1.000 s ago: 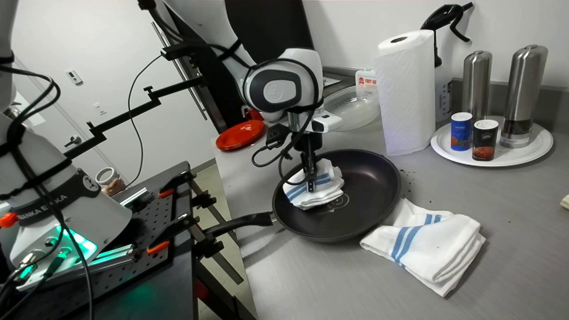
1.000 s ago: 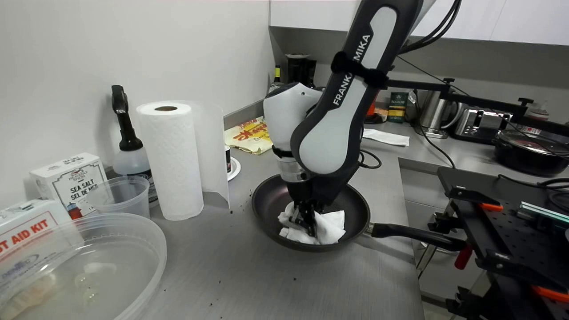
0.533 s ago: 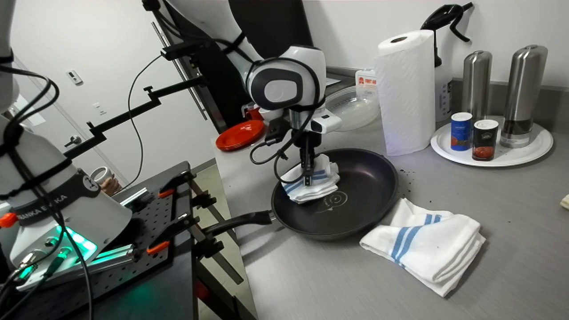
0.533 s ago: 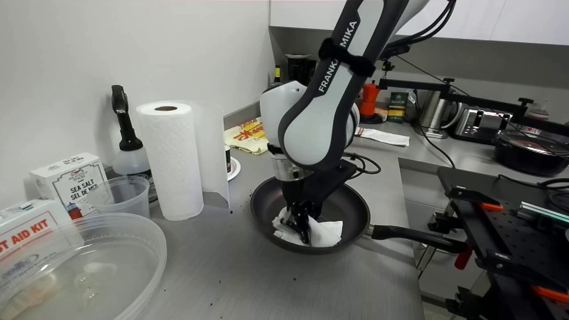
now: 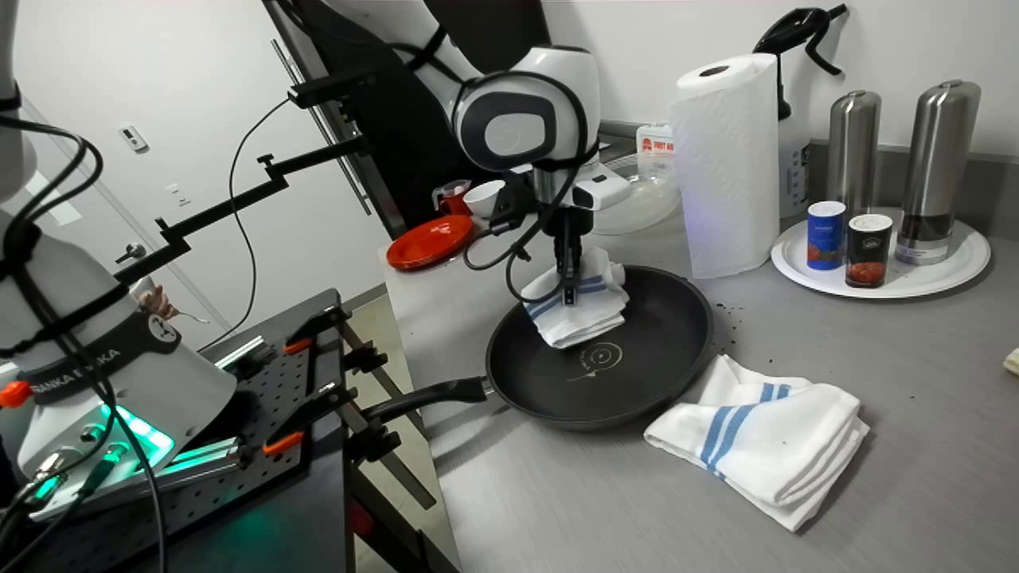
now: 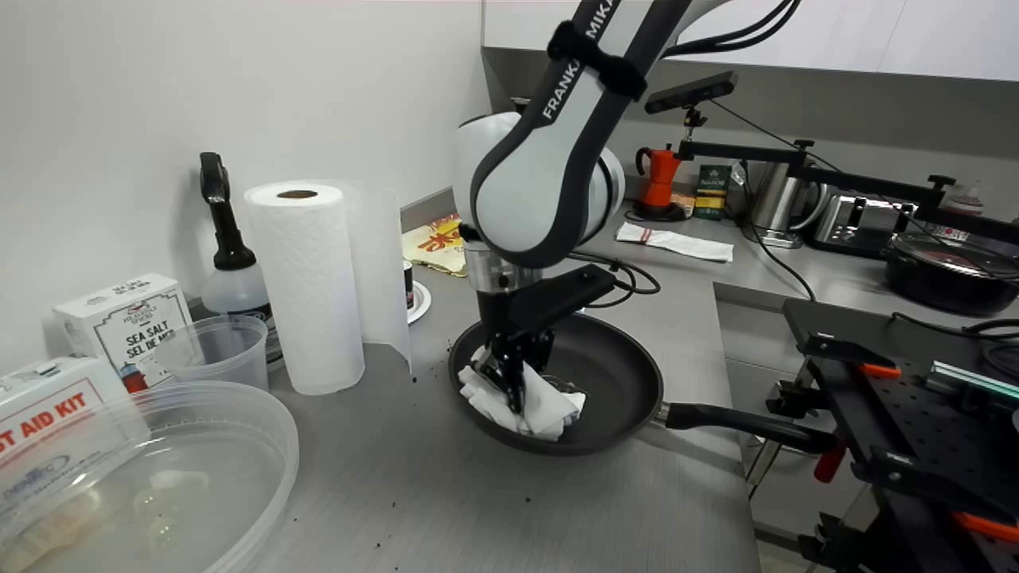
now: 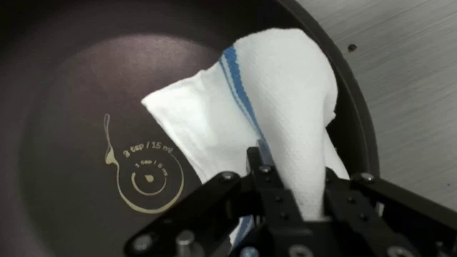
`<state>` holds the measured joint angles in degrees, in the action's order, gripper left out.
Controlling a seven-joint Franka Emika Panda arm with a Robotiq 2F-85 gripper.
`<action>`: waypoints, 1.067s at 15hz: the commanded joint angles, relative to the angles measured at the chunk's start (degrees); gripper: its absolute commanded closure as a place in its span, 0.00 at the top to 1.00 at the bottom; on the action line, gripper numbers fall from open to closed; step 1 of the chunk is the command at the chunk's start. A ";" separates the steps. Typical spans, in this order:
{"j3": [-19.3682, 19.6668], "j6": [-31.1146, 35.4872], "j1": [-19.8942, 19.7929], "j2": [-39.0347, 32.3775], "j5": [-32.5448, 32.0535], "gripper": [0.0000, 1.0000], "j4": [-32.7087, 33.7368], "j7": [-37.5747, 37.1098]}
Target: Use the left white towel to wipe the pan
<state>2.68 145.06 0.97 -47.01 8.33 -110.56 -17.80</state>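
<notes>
A white towel with blue stripes is folded in my gripper; it shows in both exterior views (image 5: 599, 306) (image 6: 549, 404) and the wrist view (image 7: 285, 82). My gripper (image 5: 569, 296) (image 6: 516, 390) (image 7: 292, 164) is shut on it, with cloth bunched between the fingers. The towel is inside the dark pan (image 5: 661, 342) (image 6: 617, 366) (image 7: 68, 142), near the rim away from the counter's edge. Its underside is hidden, so full contact cannot be told. Another folded white towel with blue stripes (image 5: 764, 446) lies on the counter beside the pan.
The pan handle (image 5: 430, 400) (image 6: 748, 422) sticks out past the counter edge. A paper towel roll (image 5: 726, 167) (image 6: 306, 286) stands near the pan. A white plate (image 5: 967, 259) holds shakers and mills. A clear plastic bowl (image 6: 279, 446) and a red plate (image 5: 430, 241) are also on the counter.
My gripper has carried the towel across the pan, away from the handle and toward the far rim. More of the pan's printed mark shows. The pan has shifted very slightly.
</notes>
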 commanded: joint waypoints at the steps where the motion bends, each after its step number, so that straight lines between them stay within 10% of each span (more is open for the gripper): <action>1: -0.93 -3.82 -0.72 4.97 2.16 0.04 0.19 0.20; 16: -8.72 -6.30 4.38 26.53 2.25 0.04 -21.33 6.60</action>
<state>-3.83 137.29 4.25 -25.01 9.02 -124.44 -14.47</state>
